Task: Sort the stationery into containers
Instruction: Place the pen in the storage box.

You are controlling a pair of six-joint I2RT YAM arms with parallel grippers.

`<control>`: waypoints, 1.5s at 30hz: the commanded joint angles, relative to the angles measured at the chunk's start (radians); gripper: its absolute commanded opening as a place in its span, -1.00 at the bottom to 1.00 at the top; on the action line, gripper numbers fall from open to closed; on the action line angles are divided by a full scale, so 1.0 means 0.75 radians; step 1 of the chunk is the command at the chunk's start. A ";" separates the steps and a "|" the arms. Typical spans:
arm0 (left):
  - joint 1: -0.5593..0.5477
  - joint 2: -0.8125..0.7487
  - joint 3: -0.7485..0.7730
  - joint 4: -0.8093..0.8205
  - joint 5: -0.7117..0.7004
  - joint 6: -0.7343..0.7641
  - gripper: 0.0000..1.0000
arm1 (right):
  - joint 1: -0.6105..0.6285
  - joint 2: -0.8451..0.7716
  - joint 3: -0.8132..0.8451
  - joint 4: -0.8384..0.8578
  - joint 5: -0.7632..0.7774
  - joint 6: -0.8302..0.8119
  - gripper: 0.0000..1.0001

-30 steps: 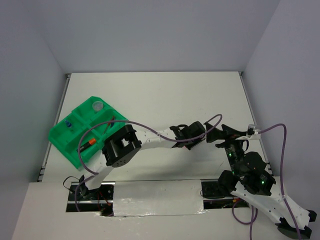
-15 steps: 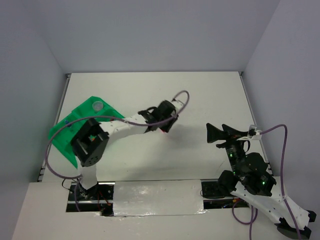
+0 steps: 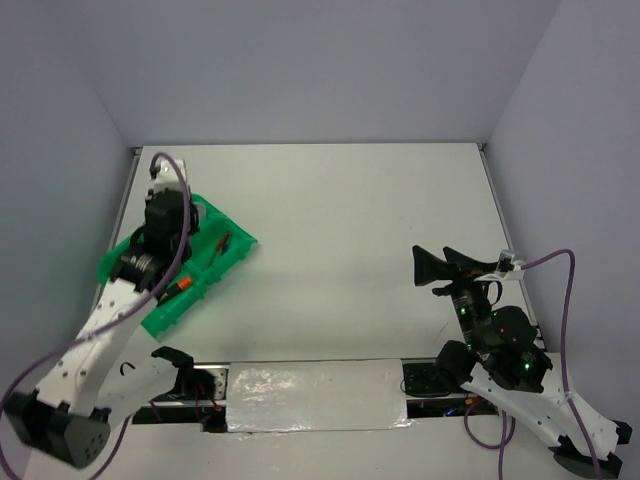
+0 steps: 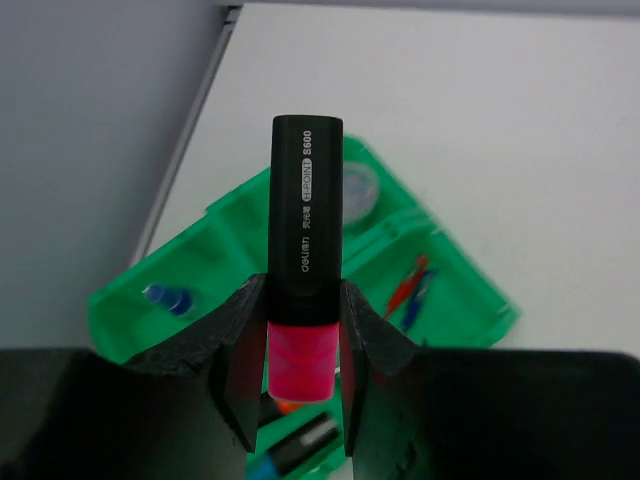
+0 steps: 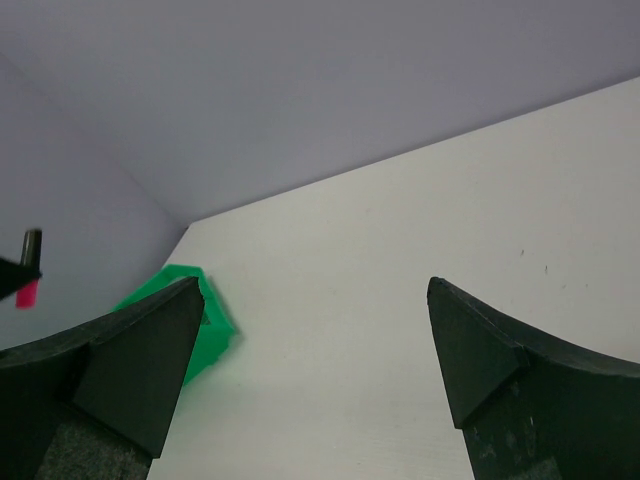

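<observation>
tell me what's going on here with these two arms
The left gripper holds a black pink-ended highlighter between its fingers, above the green tray at the left side of the table. The tray already holds red and blue pens, a small blue-capped bottle and a round clear tub in separate compartments. The right gripper is open and empty over the right side of the table, well away from the tray.

A black highlighter (image 4: 305, 235) with a pink end; green tray (image 4: 240, 215).
</observation>
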State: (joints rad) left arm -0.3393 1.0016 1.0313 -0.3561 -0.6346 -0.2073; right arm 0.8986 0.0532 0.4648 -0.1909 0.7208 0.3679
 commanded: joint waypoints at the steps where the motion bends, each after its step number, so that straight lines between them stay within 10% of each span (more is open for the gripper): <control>1: 0.053 -0.275 -0.292 -0.035 0.042 0.272 -1.00 | 0.007 -0.020 -0.002 0.054 -0.022 -0.028 1.00; 7: 0.195 -0.540 -0.549 0.033 0.126 0.479 -1.00 | 0.007 -0.040 -0.008 0.058 -0.032 -0.032 1.00; 21: 0.280 -0.437 -0.635 0.127 0.108 0.483 -0.78 | 0.009 -0.057 -0.006 0.052 -0.047 -0.034 1.00; 28: 0.301 -0.460 -0.645 0.145 0.098 0.469 0.08 | 0.007 -0.057 -0.006 0.052 -0.043 -0.034 1.00; 41: 0.301 -0.534 -0.627 0.135 0.095 0.428 0.45 | 0.009 -0.042 -0.008 0.058 -0.039 -0.037 1.00; 45: 0.301 -0.575 -0.504 0.041 0.138 0.297 0.99 | 0.007 -0.026 -0.010 0.064 -0.047 -0.037 1.00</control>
State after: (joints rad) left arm -0.1192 0.5941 0.5640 -0.3149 -0.5465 0.0956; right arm 0.8986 0.0238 0.4644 -0.1833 0.6918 0.3569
